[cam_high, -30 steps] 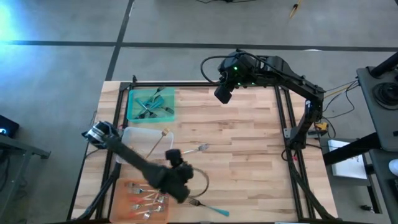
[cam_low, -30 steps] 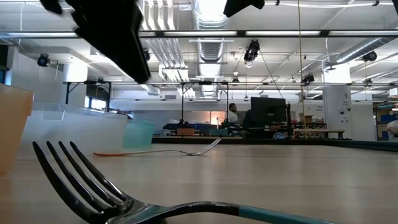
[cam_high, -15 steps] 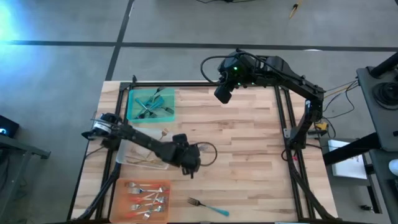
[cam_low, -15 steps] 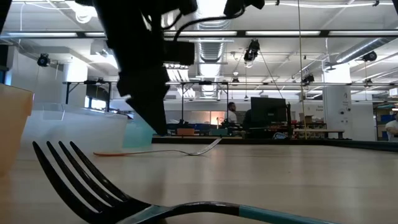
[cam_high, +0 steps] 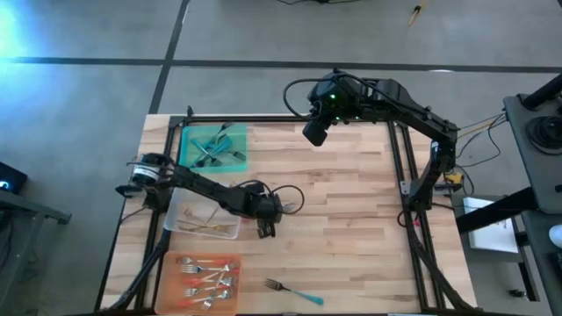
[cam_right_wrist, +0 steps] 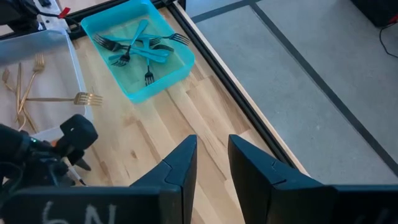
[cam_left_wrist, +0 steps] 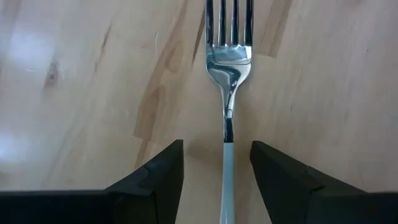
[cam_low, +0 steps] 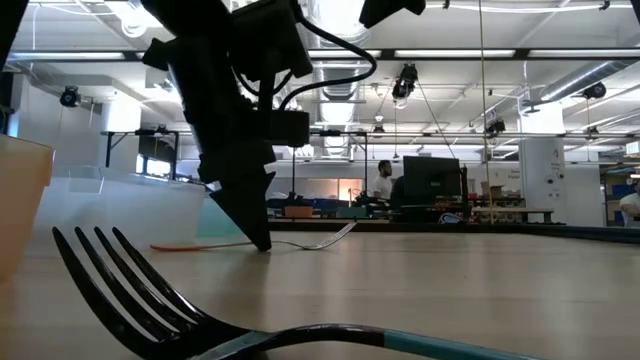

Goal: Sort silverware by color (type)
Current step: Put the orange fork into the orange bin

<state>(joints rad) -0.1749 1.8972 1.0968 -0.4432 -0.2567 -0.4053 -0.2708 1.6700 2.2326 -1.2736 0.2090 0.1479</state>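
Left claw [cam_left_wrist: 214, 171] is open, its fingers straddling a fork [cam_left_wrist: 228, 68] lying flat mid-desk, just beside the clear tray [cam_high: 176, 211]. I judge I'm about to grasp; next I close on the handle and lift. Right claw [cam_right_wrist: 211, 163] waits, parted and empty, over the desk's far edge.

Left gripper [cam_high: 264, 230] low at table centre, jaws apart, right gripper [cam_high: 313, 133] raised at far edge

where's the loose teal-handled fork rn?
High view: the teal-handled fork lies alone on bare wood at the table's near edge, just right of the orange tray, with the left gripper farther in.
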